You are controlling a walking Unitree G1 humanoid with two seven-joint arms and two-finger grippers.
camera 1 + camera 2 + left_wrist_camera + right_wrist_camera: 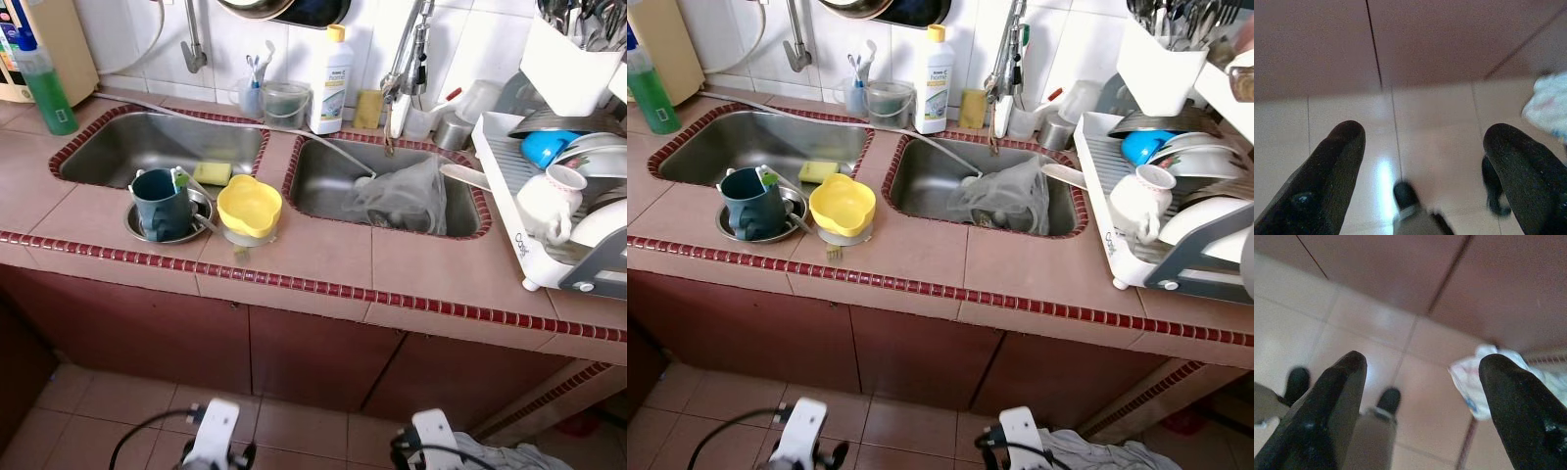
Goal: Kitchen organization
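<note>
A yellow flower-shaped bowl (249,206) sits on the tiled counter between the two sinks. Beside it a dark teal mug (162,203) stands on a small steel plate (145,227), with a yellow sponge (212,172) just behind. A crumpled clear plastic bag (400,196) lies in the right sink (323,186). A white dish rack (509,225) with cups and bowls stands at the right. Both arms are moving near the floor. My left gripper (1422,161) is open over the floor tiles, and my right gripper (1420,391) is open too.
A white detergent bottle (331,80), a clear cup (284,102) and a toothbrush holder line the back wall. A green bottle (44,86) stands at the far left. The tap (402,69) hangs over the right sink. A white cloth (1488,382) lies on the floor by the cabinet.
</note>
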